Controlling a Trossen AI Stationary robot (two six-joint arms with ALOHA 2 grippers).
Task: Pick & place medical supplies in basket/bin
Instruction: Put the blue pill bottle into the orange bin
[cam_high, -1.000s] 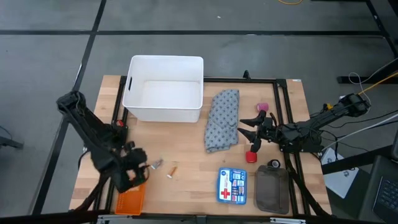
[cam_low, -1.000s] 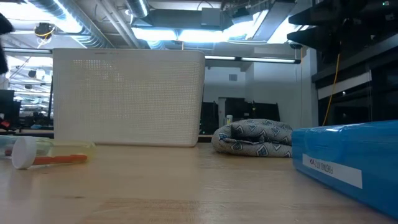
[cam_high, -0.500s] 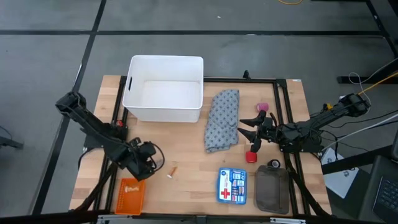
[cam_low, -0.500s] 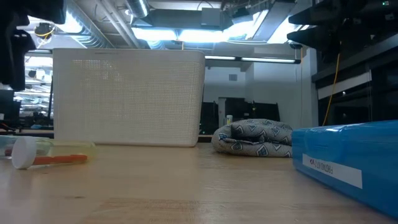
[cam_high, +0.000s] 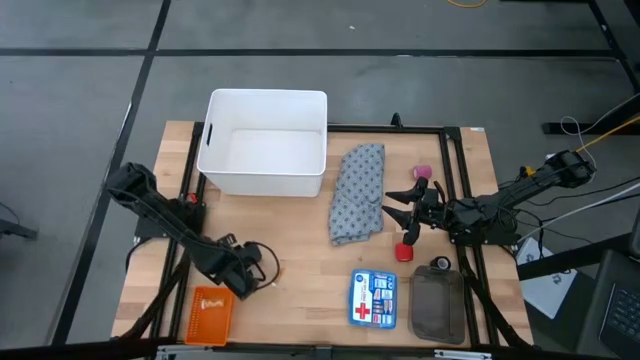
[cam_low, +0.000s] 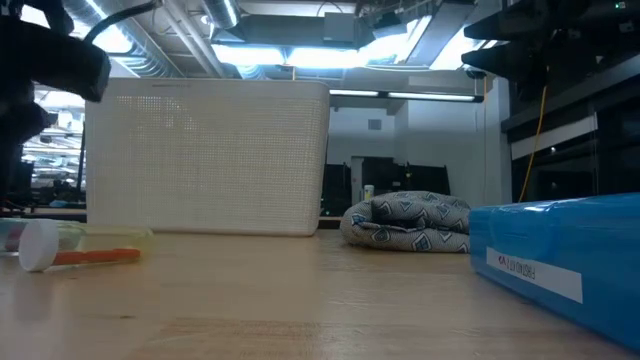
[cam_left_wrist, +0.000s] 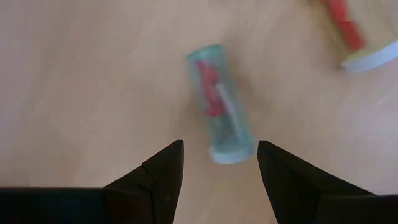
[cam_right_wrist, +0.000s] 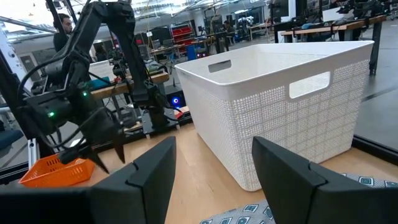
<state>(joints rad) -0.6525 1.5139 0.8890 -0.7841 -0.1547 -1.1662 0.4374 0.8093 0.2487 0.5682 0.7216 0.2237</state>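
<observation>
A clear vial (cam_left_wrist: 221, 102) with red contents and a pale cap lies on its side on the wood. My open left gripper (cam_left_wrist: 219, 146) hovers right over its cap end, one finger on either side, touching nothing. In the high view this gripper (cam_high: 245, 272) is near the table's front left. A second vial (cam_left_wrist: 357, 37) lies close by. The low view shows a white-capped vial (cam_low: 40, 245) on the table. The grey-blue patterned cloth (cam_high: 358, 192) lies folded at mid-table. My open right gripper (cam_high: 395, 212) waits at its right edge, between a pink cylinder (cam_high: 422, 172) and a red one (cam_high: 404, 251).
The white bin (cam_high: 265, 142) stands at the far side, left of the cloth. An orange basket (cam_high: 210, 313) sits at the near left corner. A blue first-aid box (cam_high: 373, 298) and a grey pouch (cam_high: 437, 305) lie along the near edge. Bare wood stretches between bin and vials.
My left gripper has swung from above the orange basket toward the table's right and now stands over the vials. The right arm, the cloth and the cylinders have stayed put.
</observation>
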